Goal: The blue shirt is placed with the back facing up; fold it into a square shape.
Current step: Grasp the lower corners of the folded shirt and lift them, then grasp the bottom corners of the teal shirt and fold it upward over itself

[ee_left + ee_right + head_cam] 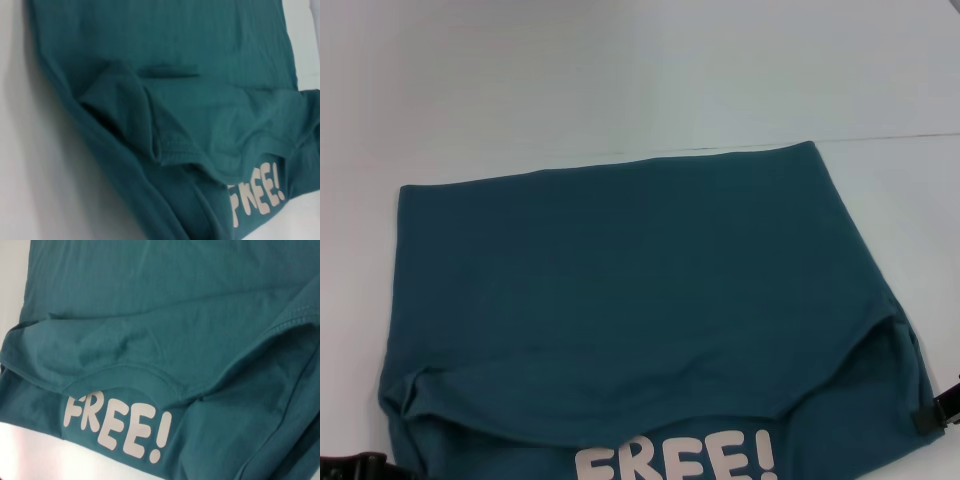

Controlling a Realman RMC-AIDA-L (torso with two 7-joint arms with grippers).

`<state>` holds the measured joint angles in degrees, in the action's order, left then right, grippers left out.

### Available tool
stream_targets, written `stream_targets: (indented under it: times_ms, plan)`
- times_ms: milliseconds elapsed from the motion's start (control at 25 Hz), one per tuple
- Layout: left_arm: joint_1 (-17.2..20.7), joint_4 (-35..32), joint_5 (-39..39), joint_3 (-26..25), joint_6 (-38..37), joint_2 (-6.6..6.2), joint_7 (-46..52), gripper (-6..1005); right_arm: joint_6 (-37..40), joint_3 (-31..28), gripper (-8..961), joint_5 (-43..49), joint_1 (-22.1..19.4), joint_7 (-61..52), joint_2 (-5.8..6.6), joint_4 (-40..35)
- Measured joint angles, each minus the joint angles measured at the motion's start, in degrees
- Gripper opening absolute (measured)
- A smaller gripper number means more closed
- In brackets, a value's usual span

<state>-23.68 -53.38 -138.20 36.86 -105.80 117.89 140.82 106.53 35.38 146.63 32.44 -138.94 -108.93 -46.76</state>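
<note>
While the head view looks down, the blue shirt [640,290] lies spread on the white desk [620,70], its upper layer folded toward the robot so that white "FREE!" lettering [675,462] shows at the near edge. The left gripper [355,466] sits at the shirt's near left corner and the right gripper [938,410] at its near right edge; the right one is closed, but whether the left is open or closed cannot be told. From the left wrist, a folded sleeve hem [167,150] bunches beside the lettering. From the right wrist, the folded layer's curved edge [125,370] arches just above the print.
</note>
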Motion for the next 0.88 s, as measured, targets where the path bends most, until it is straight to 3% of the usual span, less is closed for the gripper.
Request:
stream_targets:
  times_ms: [200,400,680,880]
  plan:
    - [-1.5,-0.2,0.5,-2.3,-2.6,-0.68,-1.1,11,1.9,-2.5,34,-1.8,0.8,3.5,0.22,-0.1]
    - [-6.1,2.0,0.6,-5.9,-2.5,-2.99,-0.8,11,1.9,-7.0,35,-8.4,2.5,5.7,1.18,-0.1]
    - [-11.6,3.0,0.7,-6.7,0.5,-4.52,2.7,12,-5.3,-14.2,35,-15.7,2.6,4.1,2.17,0.5]
    - [-14.5,3.5,1.4,-6.8,4.1,-5.32,5.1,12,-12.1,-15.2,34,-17.6,1.6,3.4,2.25,1.7]
